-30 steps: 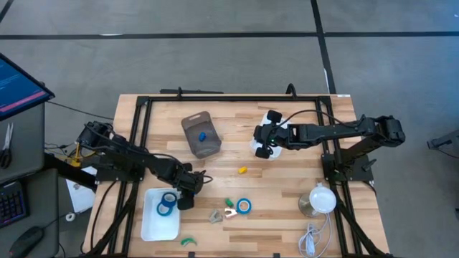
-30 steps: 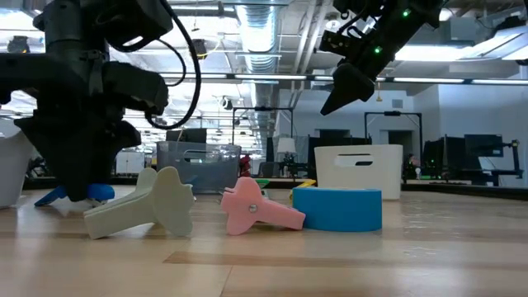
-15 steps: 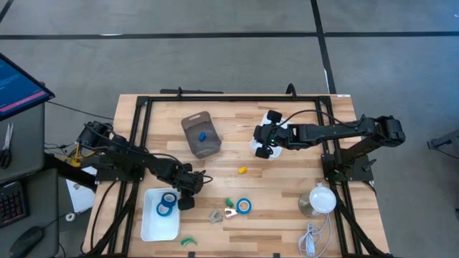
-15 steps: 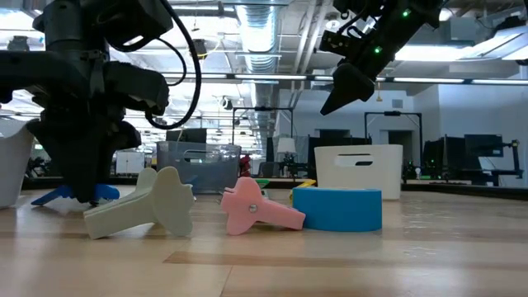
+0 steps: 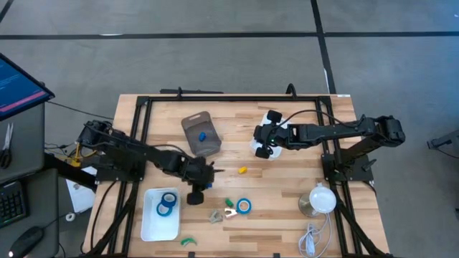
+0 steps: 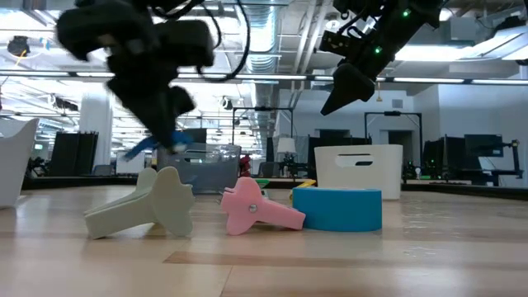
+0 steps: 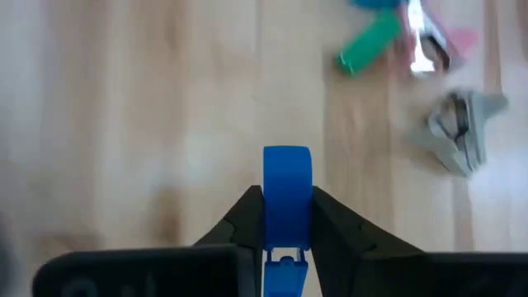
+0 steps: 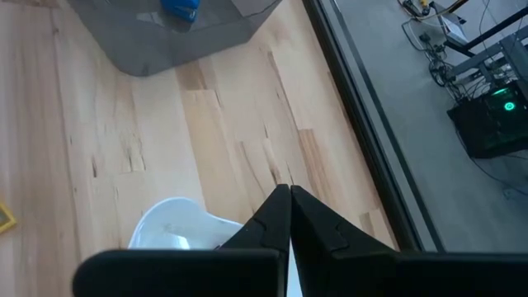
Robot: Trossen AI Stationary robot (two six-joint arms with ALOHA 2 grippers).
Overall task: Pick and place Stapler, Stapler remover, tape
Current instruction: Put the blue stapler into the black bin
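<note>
I find no legible text, label, brand, number or sign in any view. The monitor [image 5: 20, 86] at the far left of the high view shows lines too small for me to read.

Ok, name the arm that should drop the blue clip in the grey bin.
Left. The left gripper is already shut on a blue clip, lifted just below the grey bin in the high view. The right gripper hangs shut over the white container, holding nothing.

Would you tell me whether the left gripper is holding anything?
Yes: the left gripper is shut on a blue clip, lifted above the table.
</note>
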